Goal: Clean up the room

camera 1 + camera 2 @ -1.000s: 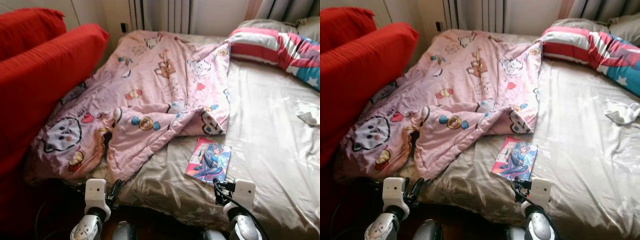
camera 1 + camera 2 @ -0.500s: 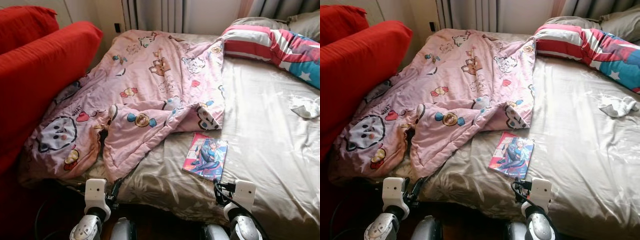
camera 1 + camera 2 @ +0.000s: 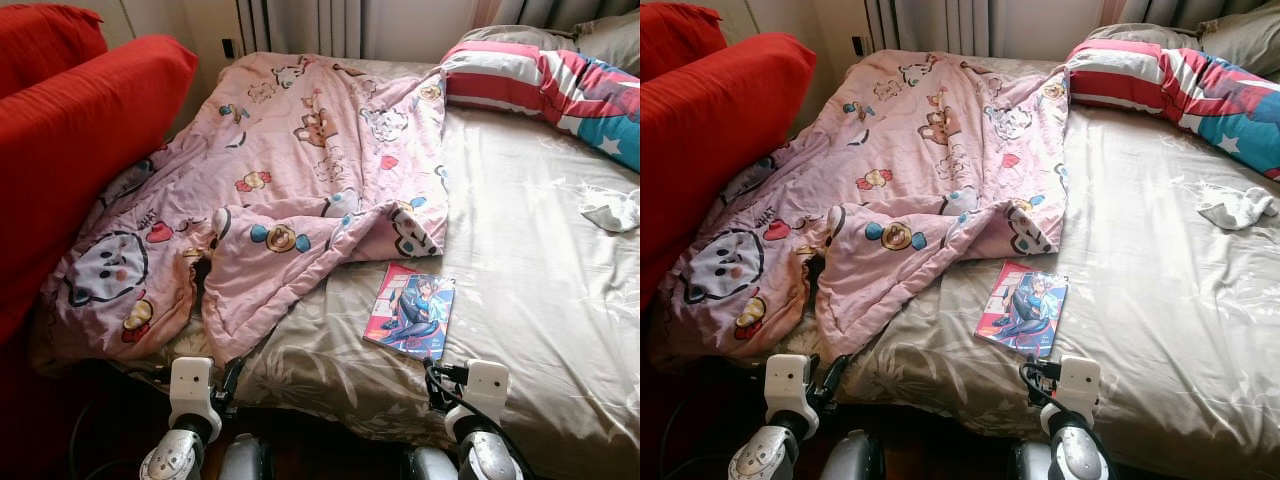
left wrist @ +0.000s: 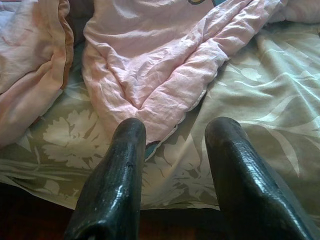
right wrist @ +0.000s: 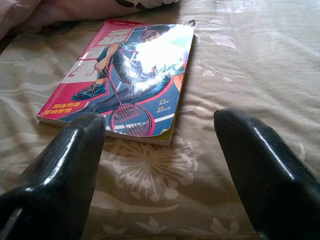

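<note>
Jaws apart, right gripper [image 5: 160, 165] near comic book [image 5: 127, 75]; title unreadable.

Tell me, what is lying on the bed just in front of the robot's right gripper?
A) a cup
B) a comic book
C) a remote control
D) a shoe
B: a comic book with a pink-edged cover lies flat on the bed sheet, just ahead of the open right gripper.

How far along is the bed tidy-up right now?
Nothing looks done yet. The pink blanket lies rumpled, the comic book lies on the sheet and a white cloth sits near the pillow. The right hand, open, points at the book; the left hand, open, faces the blanket's edge. Everything remains.
</note>
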You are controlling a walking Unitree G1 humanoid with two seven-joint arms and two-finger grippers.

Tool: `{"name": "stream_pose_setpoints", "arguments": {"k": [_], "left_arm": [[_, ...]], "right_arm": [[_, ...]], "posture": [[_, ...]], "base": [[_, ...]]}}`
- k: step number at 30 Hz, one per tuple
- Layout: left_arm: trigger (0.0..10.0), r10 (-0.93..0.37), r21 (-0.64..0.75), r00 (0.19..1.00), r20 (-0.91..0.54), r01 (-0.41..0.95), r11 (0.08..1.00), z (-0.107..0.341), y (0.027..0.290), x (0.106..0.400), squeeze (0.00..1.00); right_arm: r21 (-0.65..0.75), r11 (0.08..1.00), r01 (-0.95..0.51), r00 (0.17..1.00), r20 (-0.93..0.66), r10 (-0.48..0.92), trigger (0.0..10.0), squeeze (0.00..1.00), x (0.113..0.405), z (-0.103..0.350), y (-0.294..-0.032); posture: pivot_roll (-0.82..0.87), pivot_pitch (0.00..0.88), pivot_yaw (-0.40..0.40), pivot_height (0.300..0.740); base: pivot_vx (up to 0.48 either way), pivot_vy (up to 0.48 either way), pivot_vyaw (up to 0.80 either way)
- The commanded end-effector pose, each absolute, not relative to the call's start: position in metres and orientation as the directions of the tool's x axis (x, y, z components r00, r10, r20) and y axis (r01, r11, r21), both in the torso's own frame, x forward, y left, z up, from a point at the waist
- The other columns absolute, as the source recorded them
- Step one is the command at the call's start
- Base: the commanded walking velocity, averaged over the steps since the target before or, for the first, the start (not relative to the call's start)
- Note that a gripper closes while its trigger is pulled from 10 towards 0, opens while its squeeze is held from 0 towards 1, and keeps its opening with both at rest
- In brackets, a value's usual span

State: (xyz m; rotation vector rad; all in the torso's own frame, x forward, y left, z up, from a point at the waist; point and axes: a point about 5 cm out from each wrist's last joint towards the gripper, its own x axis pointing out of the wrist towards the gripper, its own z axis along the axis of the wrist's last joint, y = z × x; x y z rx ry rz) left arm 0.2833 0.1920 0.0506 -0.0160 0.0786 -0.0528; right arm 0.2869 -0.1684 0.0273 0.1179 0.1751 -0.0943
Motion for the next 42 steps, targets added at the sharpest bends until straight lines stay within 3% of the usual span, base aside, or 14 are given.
{"name": "stream_pose_setpoints", "arguments": {"k": [1,21,33,42], "left_arm": [[10.0,-0.05,-0.009,0.993,-0.103,0.049,0.999,0.0469,0.1948,0.2802,0.0],[10.0,-0.046,-0.012,0.994,-0.101,0.045,0.999,0.0469,0.1952,0.2796,0.0],[10.0,-0.049,-0.013,0.993,-0.104,0.048,0.999,0.0466,0.1953,0.2788,0.0],[10.0,-0.054,-0.013,0.993,-0.105,0.052,0.999,0.0467,0.195,0.2786,0.0]], "right_arm": [[0.108,0.989,0.101,0.973,-0.217,-0.076,10.0,0.0,0.2817,0.0197,-0.1666],[0.114,0.987,0.109,0.974,-0.213,-0.083,10.0,0.0,0.2821,0.0207,-0.1662],[0.115,0.984,0.137,0.972,-0.205,-0.112,10.0,0.0,0.284,0.0225,-0.1716],[0.127,0.982,0.142,0.976,-0.186,-0.117,10.0,0.0,0.2868,0.0268,-0.1717]], "posture": [[0.01,0.238,0.048,0.586],[0.01,0.248,0.045,0.586],[0.01,0.254,0.048,0.586],[0.01,0.253,0.048,0.586]], "base": [[0.247,0.0,0.0],[0.311,0.0,0.0],[0.0,0.0,0.0],[0.304,0.0,-0.3]]}}
